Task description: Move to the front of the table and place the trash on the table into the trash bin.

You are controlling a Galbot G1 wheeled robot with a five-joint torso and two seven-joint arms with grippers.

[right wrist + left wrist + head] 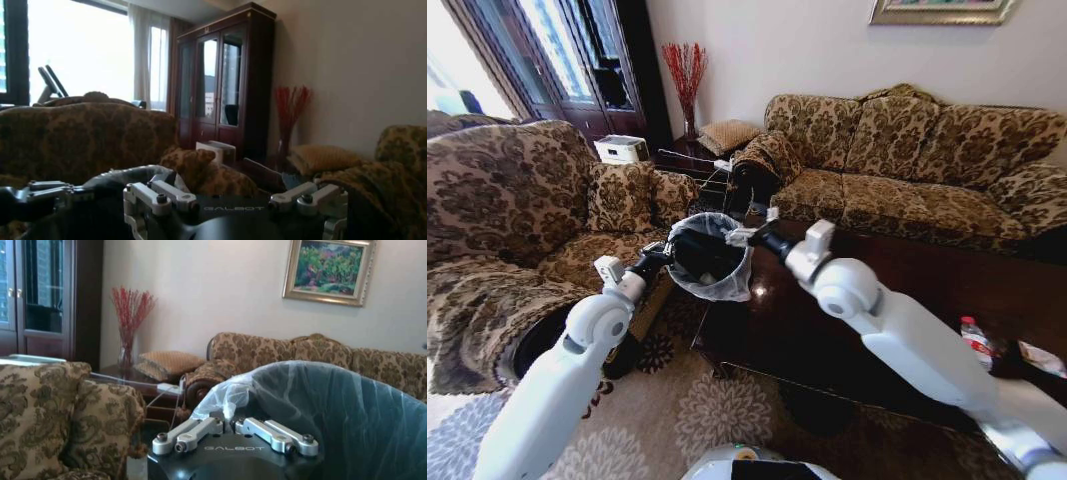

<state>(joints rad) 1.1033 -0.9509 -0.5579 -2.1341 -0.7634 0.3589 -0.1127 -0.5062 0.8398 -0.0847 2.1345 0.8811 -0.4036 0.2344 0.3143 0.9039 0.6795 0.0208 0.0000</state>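
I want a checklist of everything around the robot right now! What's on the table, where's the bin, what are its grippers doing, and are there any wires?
Surface: glossy dark table, mostly bare.
Job's things: trash bin with pale bag liner, held up at the table's corner; small bottle with red label and a crumpled wrapper on the table beside the right arm.
Clutter: nothing seen.
Grippers: left gripper at the bin's rim, shut on the liner; right gripper at the opposite rim, open.
Cables: white cords and a power strip on the side table.
Surroundings: floral sofas, red twigs in a vase, dark cabinet, framed painting.
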